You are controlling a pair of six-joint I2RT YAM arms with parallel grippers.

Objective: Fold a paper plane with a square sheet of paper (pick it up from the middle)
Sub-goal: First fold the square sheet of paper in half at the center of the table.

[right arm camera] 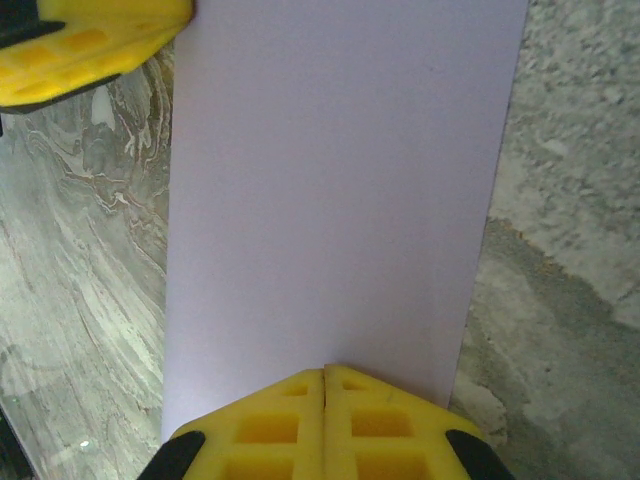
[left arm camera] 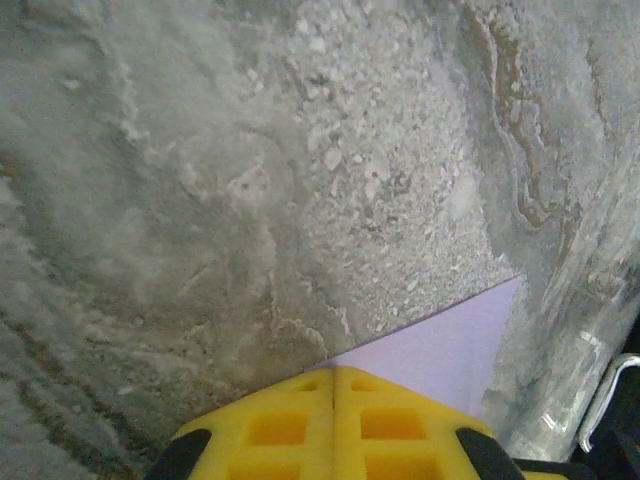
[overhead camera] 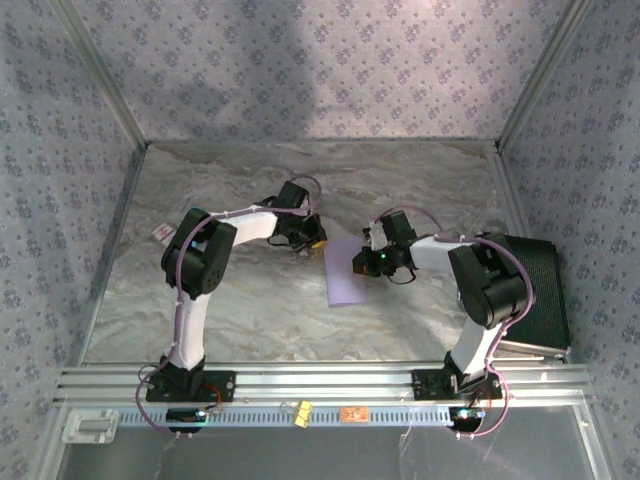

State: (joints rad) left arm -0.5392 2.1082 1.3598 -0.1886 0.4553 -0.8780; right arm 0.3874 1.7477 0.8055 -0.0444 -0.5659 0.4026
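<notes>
- The top external view sits high above and behind the arm bases (overhead camera: 190, 385), looking down and forward across the whole counter (overhead camera: 250, 310) to the patterned back wall (overhead camera: 330, 70). It is the farthest view.
- The left wrist view rides just behind the left tool (left arm camera: 333, 375), tilted steeply down and very near the marbled surface (the yellow tip sits at its lower edge).
- The right wrist view rides behind the right tool (right arm camera: 325, 372), facing almost straight down, close over the square sheet of paper (right arm camera: 340, 180).
- All three views share the sheet. The left wrist view catches one corner of it, and the right wrist view takes in the left tool's tip at its upper left.
</notes>
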